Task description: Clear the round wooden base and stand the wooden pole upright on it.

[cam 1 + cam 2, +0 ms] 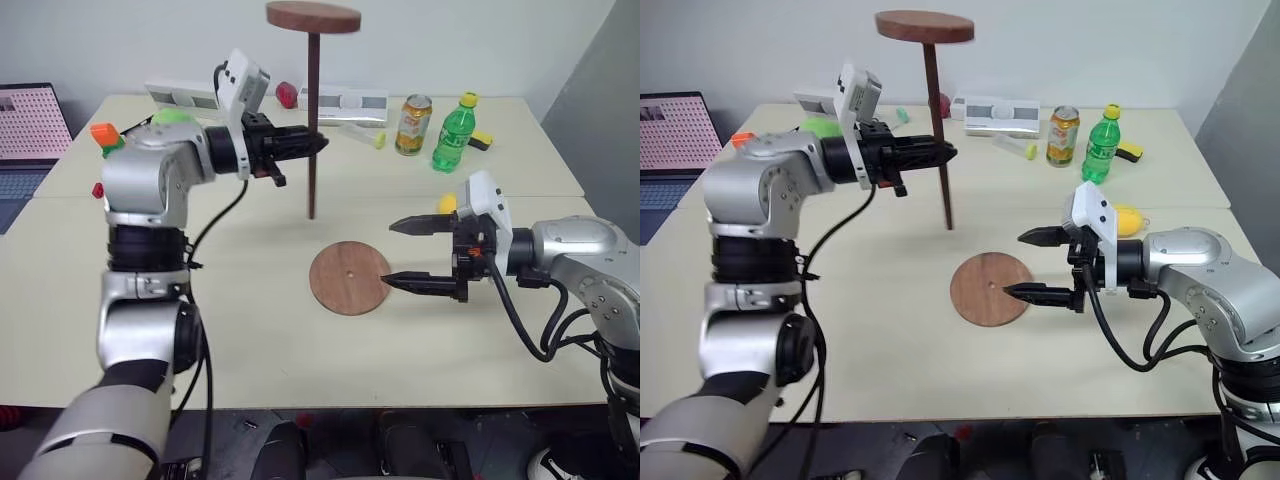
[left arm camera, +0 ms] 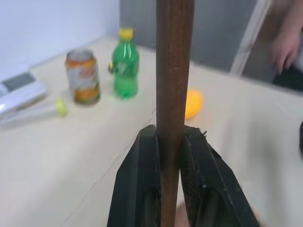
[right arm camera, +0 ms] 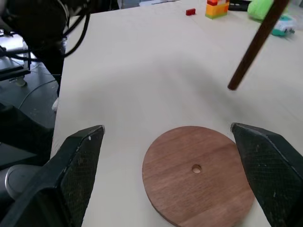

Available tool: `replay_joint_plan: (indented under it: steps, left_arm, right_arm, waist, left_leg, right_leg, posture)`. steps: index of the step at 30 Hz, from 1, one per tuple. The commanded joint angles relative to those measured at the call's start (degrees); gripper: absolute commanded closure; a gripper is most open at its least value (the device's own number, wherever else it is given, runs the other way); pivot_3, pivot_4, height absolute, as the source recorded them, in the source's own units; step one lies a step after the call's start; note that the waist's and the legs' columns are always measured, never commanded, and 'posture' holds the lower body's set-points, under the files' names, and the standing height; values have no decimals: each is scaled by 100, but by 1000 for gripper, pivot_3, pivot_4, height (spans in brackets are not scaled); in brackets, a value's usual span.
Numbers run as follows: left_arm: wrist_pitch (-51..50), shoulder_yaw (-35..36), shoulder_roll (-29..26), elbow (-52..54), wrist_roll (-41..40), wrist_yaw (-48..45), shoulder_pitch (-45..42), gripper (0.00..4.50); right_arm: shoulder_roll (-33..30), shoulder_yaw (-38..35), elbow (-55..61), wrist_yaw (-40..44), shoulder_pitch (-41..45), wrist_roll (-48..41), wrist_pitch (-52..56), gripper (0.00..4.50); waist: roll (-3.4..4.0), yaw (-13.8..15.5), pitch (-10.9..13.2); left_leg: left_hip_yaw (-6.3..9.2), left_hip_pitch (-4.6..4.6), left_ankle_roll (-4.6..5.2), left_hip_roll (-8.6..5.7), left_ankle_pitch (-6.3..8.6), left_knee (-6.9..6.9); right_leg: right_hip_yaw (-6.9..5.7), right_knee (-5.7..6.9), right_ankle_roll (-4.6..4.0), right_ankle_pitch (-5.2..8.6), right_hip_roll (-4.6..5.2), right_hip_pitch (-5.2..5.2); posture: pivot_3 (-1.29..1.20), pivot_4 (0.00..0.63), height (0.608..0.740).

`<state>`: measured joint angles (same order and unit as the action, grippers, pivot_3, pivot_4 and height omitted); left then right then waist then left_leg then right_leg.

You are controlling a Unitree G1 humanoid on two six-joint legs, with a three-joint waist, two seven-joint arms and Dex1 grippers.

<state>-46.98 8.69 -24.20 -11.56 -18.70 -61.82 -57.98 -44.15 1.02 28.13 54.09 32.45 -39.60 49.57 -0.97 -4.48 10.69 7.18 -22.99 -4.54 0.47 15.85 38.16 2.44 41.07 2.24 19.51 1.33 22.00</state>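
The base (image 1: 349, 277) lies flat on the table (image 1: 250, 340), nearest the robot, with nothing resting on it and its centre hole exposed. Clearing appears complete.

The right gripper (image 1: 408, 255) sits just beside the base on its right side, fingers spread wide and empty, one finger reaching to the disc's edge. Whether that tip touches the wood cannot be told.

Behind the base, the left gripper (image 1: 318, 143) is clamped on the pole (image 1: 313, 130), which hangs roughly upright in the air with its disc end uppermost. The lower tip is clear of the table, behind the base and not yet over the hole. The left wrist view confirms both fingers (image 2: 137, 189) pressed against the shaft.

Farther back stand a can (image 1: 412, 124), a green bottle (image 1: 453, 132) and a white box (image 1: 350, 102), well apart from the work.

Risks, as judged:
- The grip is at mid-shaft with a heavy disc above; the pole may swing or slip between the pads during descent.
- The hole is small; a tilted tip would likely miss and push the thin base across the table.
- The right gripper is close enough to be struck, or to nudge the base off line.
- Released before seating, the top-heavy pole would likely topple.
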Motion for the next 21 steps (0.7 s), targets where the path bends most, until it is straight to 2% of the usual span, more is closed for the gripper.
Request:
replay_joint_plan:
  steps: [1, 3, 5, 8, 12, 21]
  left_arm:
    - [707, 278, 544, 1021, -714, 192, 379, 4254]
    - [979, 215, 720, 1239, -704, 435, 653, 4254]
    - [1162, -65, 634, 1569, -716, 233, 1092, 4254]
    - [2105, -676, 393, 1447, -50, 145, 1639, 4254]
    - [2185, -854, 120, 1764, -278, -84, 2172, 4254]
    - [2208, -899, 320, 1777, -513, 354, 2500, 4254]
  right_arm:
    - [-18, -220, 260, -66, -83, -81, -186, 0]
    - [-35, -244, 296, -99, -120, -103, -178, 0]
    - [-46, -333, 339, -136, -158, -188, -131, 0]
    - [-69, -320, 450, -208, -302, -151, -151, 0]
    - [-76, -333, 559, -289, -424, -191, -125, 0]
    - [-116, -265, 564, -328, -511, -132, -181, 0]
  waist:
    - [0, 6, 0]
    - [-1, 21, 0]
    - [-1, 10, -2]
    - [3, -2, -5]
    - [3, 22, -5]
    - [3, 130, -5]
  left_leg:
    - [0, 0, 0, 0, 0, 0]
    - [0, -2, 0, 1, 0, 1]
    - [-5, 0, 0, 2, 0, 1]
    - [-11, 12, 1, 3, 0, -9]
    - [-7, 22, 5, 4, 2, -6]
    - [-5, 20, 5, 1, 3, -5]
  right_leg:
    - [1, 0, 0, 0, -1, 0]
    - [-1, -3, -1, -1, -2, 0]
    - [3, -3, -1, -1, -2, -1]
    - [10, -1, -1, -1, -5, -6]
    - [8, -6, -2, -1, -8, -22]
    - [4, -15, -1, -1, -6, -26]
  posture:
    - [0, 150, 740]
    - [0, 150, 740]
    - [0, 150, 740]
    - [0, 150, 740]
    - [0, 150, 740]
    - [0, 150, 740]
